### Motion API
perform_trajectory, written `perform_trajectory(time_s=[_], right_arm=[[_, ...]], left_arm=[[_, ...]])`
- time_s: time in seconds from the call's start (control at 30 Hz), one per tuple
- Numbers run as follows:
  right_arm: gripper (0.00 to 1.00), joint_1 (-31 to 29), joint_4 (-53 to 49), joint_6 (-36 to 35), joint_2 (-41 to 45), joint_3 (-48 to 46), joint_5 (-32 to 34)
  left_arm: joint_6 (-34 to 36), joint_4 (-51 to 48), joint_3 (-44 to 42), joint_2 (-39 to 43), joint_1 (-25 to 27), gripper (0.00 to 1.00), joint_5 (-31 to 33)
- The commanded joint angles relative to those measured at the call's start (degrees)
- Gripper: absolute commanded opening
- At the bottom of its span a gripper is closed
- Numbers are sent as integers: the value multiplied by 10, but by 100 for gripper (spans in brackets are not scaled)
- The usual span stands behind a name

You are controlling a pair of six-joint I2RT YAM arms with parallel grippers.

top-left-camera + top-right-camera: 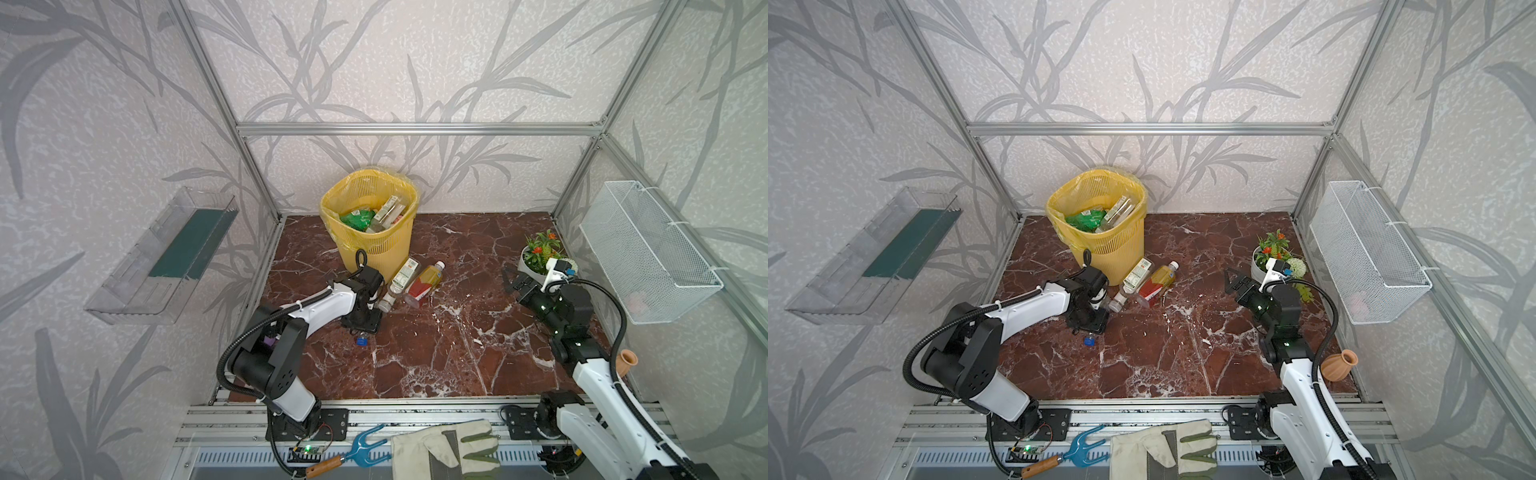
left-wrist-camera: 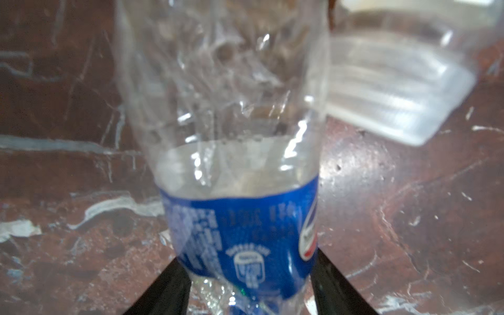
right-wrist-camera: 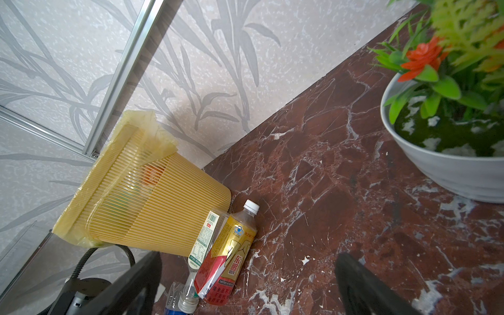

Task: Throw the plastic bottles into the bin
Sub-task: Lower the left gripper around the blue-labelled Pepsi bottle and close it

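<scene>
Where the left jaws pinch a crumpled clear plastic bottle with a blue label (image 2: 240,231), it lies on the red marble table (image 1: 457,353). The right jaws stand wide, empty. Two more labelled bottles (image 1: 424,282) lie beside the yellow perforated bin (image 1: 386,249), others inside.

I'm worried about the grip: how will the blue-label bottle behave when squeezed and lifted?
The blue-label bottle has a crinkled clear wall, so it is probably thin and may buckle in the left gripper. No liquid shows, so it is likely light. Its smooth round plastic might slip.
</scene>
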State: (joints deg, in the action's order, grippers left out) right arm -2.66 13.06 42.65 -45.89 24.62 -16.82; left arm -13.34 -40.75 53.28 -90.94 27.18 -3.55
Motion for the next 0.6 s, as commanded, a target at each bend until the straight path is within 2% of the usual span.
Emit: perform_trajectory(time_s=[0.0, 0.13, 0.27, 0.43, 0.5, 0.57], right_arm=[[99, 3, 22, 10, -6, -6, -11], [99, 3, 29, 14, -10, -7, -15], [99, 4, 30, 15, -11, -6, -13], [99, 4, 38, 18, -18, -5, -16], [99, 4, 38, 19, -19, -6, -16], [99, 4, 37, 20, -16, -8, -16]], left_arm=[[-22, -20, -16, 33, 12, 66, -4], [-36, -37, -26, 53, 17, 63, 2], [-46, -47, -34, 80, 23, 66, 12], [-55, -35, -19, 87, 23, 76, 43], [-60, -4, -20, 83, 22, 82, 39], [-67, 21, -17, 66, 23, 83, 31]])
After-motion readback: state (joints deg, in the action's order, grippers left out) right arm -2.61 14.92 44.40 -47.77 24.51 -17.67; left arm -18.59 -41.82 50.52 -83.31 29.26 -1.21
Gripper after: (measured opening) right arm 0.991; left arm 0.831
